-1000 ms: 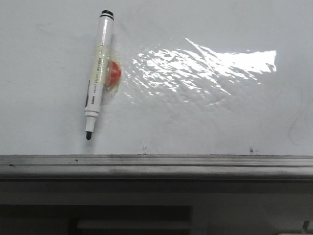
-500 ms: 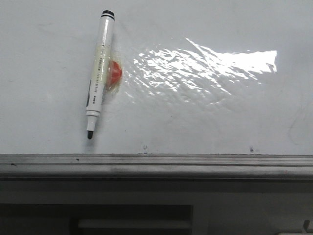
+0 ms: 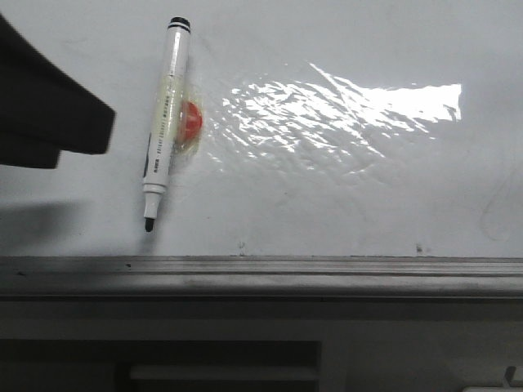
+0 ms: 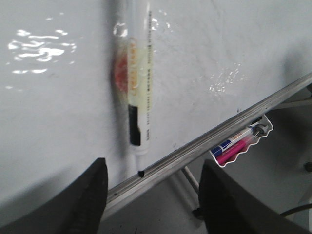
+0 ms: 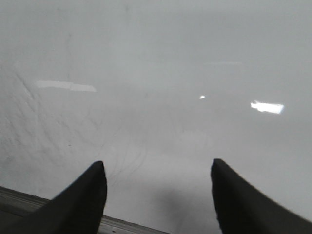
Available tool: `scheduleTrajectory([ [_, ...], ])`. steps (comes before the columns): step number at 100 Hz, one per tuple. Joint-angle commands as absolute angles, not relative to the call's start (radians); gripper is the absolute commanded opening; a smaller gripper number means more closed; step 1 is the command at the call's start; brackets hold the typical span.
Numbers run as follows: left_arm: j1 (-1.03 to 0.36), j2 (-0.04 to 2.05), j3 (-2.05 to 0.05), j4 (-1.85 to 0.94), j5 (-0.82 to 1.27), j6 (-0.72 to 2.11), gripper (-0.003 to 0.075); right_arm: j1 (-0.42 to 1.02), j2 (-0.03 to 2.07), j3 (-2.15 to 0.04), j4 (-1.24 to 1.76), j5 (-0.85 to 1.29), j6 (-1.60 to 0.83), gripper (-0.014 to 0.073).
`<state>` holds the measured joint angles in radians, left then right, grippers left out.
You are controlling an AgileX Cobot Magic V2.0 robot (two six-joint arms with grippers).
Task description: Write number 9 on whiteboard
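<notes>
The whiteboard (image 3: 351, 204) is glossy white with glare, faint grey smudges and a grey metal rim (image 3: 261, 273). No number 9 shows on it. A white marker with a black tip (image 3: 163, 122) is fixed to the board beside a red round piece (image 3: 191, 122), tip toward the rim. A dark part of my left arm (image 3: 45, 114) sits left of the marker. In the left wrist view my left gripper (image 4: 153, 163) is open and empty, its fingers apart either side of the marker's (image 4: 139, 83) tip. My right gripper (image 5: 157, 163) is open and empty over bare board (image 5: 156, 73).
A dark grey slotted panel (image 3: 221, 363) lies below the rim. A small white tray (image 4: 241, 141) with a pink and a blue pen hangs beyond the board's rim in the left wrist view.
My left arm has come into the front view from the left edge, and its shadow now falls on the board. The marker has not moved.
</notes>
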<state>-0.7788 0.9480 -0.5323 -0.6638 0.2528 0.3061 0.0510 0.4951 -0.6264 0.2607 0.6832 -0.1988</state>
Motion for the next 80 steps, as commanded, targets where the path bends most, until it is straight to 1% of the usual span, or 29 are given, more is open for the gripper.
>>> scheduleTrajectory([
  [1, -0.837, 0.997, -0.571, -0.717, 0.097, 0.308, 0.0375, 0.052, 0.508, -0.661, 0.265, 0.609, -0.211, 0.0408],
  [10, -0.863, 1.048, -0.587, -0.730, 0.043, 0.308, 0.0375, 0.052, 0.508, -0.661, 0.269, 0.611, -0.211, 0.0408],
  [22, -0.867, 1.112, -0.605, -0.730, 0.030, 0.308, 0.0372, 0.052, 0.508, -0.661, 0.278, 0.617, -0.211, 0.0408],
  [29, -0.867, 1.141, -0.607, -0.730, 0.016, 0.308, 0.0347, 0.052, 0.508, -0.661, 0.288, 0.621, -0.211, 0.0408],
  [37, -0.867, 1.161, -0.607, -0.730, 0.012, 0.308, 0.0272, 0.052, 0.508, -0.661, 0.303, 0.623, -0.211, 0.0408],
  [41, -0.867, 1.172, -0.607, -0.728, 0.012, 0.308, 0.0202, 0.052, 0.508, -0.661, 0.315, 0.623, -0.211, 0.0408],
  [42, -0.867, 1.172, -0.607, -0.728, 0.012, 0.308, 0.0202, 0.052, 0.508, -0.661, 0.315, 0.623, -0.211, 0.0408],
  [46, -0.867, 1.180, -0.607, -0.726, 0.010, 0.308, 0.0124, 0.052, 0.508, -0.661, 0.327, 0.623, -0.211, 0.0408],
  [49, -0.867, 1.182, -0.607, -0.726, 0.007, 0.308, 0.0089, 0.052, 0.508, -0.661, 0.329, 0.623, -0.211, 0.0408],
  [53, -0.867, 1.191, -0.607, -0.723, 0.000, 0.312, 0.0009, 0.052, 0.508, -0.661, 0.334, 0.623, -0.211, 0.0408],
  [56, -0.867, 1.193, -0.607, -0.721, 0.000, 0.312, -0.0022, 0.054, 0.508, -0.661, 0.336, 0.623, -0.211, 0.0408],
  [80, -0.867, 1.183, -0.607, -0.698, 0.013, 0.314, -0.0020, 0.104, 0.508, -0.661, 0.336, 0.626, -0.219, 0.0408],
])
